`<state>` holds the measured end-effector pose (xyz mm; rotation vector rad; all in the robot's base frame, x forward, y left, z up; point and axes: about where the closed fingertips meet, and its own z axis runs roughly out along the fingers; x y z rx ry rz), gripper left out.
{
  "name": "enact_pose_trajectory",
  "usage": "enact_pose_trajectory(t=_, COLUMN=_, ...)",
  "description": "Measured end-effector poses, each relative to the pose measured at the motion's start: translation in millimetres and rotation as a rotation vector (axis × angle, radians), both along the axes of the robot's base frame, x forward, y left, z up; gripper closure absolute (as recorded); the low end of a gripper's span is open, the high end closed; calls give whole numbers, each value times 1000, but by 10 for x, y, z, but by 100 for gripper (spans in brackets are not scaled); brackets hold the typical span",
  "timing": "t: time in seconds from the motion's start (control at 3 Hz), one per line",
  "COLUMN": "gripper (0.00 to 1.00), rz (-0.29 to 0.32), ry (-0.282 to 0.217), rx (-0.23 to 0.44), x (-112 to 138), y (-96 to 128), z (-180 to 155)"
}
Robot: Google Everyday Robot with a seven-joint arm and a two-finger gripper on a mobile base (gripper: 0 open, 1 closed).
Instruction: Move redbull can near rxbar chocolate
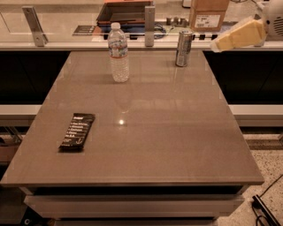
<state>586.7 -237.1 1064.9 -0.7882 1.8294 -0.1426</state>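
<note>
Camera view: the redbull can (183,48) stands upright at the far edge of the table (177,132), right of centre, untouched. The gripper (219,43) hovers just right of it, beyond the table's edge; open or clenched, can't tell. A capped water bottle (118,53) stands further left. The rxbar chocolate (77,131) lies flat near-left, well apart.

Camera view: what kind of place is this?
Probably an office break area: a table with a can, bottle and bar, a counter with a box behind. The hand hangs right of the can.
</note>
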Motion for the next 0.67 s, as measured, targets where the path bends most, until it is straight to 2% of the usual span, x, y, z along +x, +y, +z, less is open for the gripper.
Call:
enact_pose_trajectory(t=0.33, gripper=0, rz=11, ry=-7, rx=18, x=247, y=24, z=-93)
enact_pose_trajectory(t=0.67, gripper=0, rz=25, ry=14, rx=10, x=478, y=79, z=-213)
